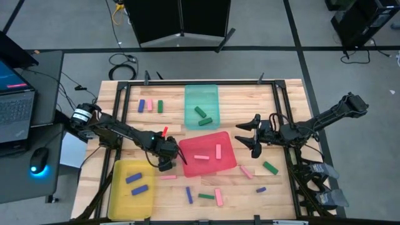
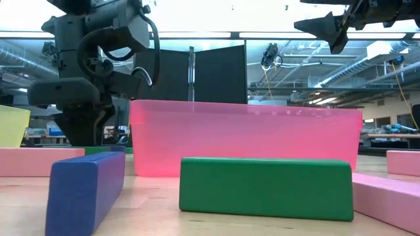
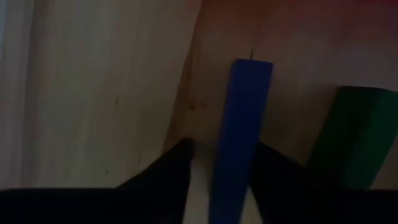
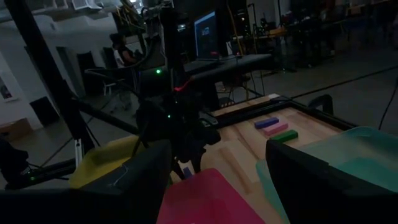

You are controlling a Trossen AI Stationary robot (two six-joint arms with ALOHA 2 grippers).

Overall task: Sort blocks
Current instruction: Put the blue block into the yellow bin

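Between the yellow tray (image 1: pixel 119 187) and red tray (image 1: pixel 207 154), the left tool (image 1: pixel 167 164) straddles, half-closed, a rigid, dark blue block (image 3: pixel 241 134), best pinched across its long flat sides.

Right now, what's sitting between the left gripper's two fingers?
A blue block stands between the left gripper fingers, running lengthwise out past them; the left wrist view shows it. A green block lies beside it.
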